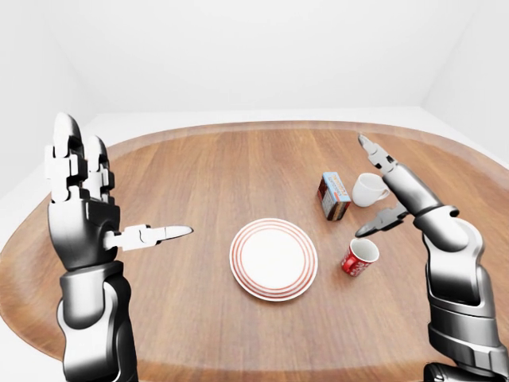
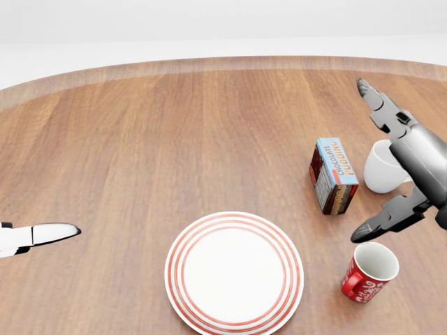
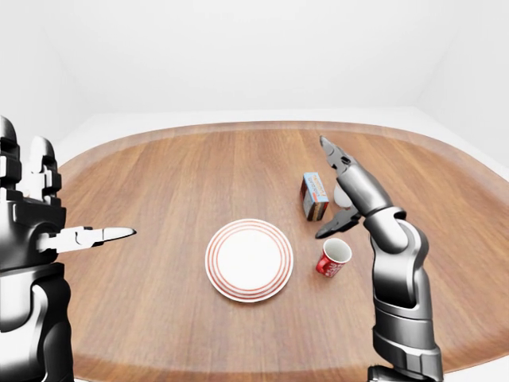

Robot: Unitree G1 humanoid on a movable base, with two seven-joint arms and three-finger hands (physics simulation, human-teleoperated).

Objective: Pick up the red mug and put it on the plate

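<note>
Your right hand hung spread wide just above the red mug; nothing grasped, plate bare.

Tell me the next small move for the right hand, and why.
Probably lower the right hand toward the red mug and bring its open fingers around the cup. The hand hovers above the mug without touching it, and the mug stands on the table just right of the empty plate. The pudding box and white cup sit close by.
</note>
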